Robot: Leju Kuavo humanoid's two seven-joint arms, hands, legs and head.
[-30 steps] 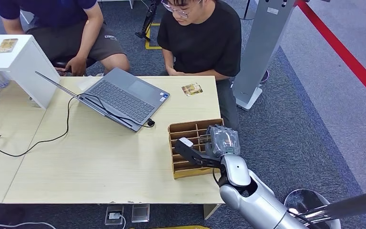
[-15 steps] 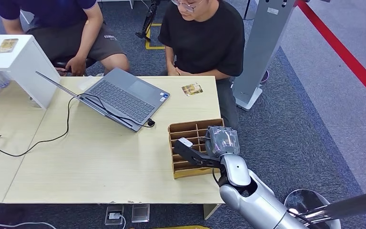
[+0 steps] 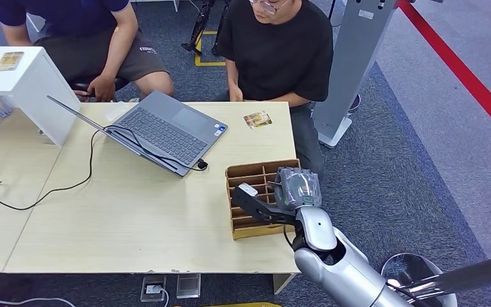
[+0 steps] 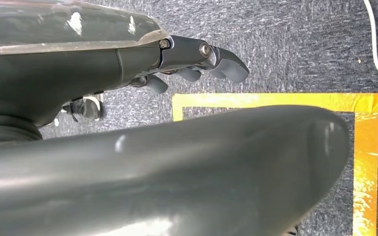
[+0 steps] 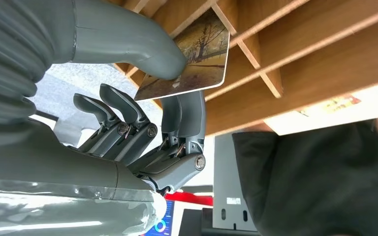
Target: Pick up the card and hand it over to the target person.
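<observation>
My right hand hovers over the wooden slotted organizer near the table's right edge. In the right wrist view the thumb and a finger of that hand pinch a picture card just at the organizer's dividers. A second card lies flat on the table in front of the person in a black shirt, who sits at the far side. My left hand hangs with fingers curled, holding nothing, over grey carpet.
An open grey laptop with a black cable sits mid-table. A white shelf box stands at the left with a small card on top. A second seated person is at the far left. A grey pillar stands right of the table.
The person in black has leaned slightly to the right. My right hand stays over the organizer, shifted only a touch.
</observation>
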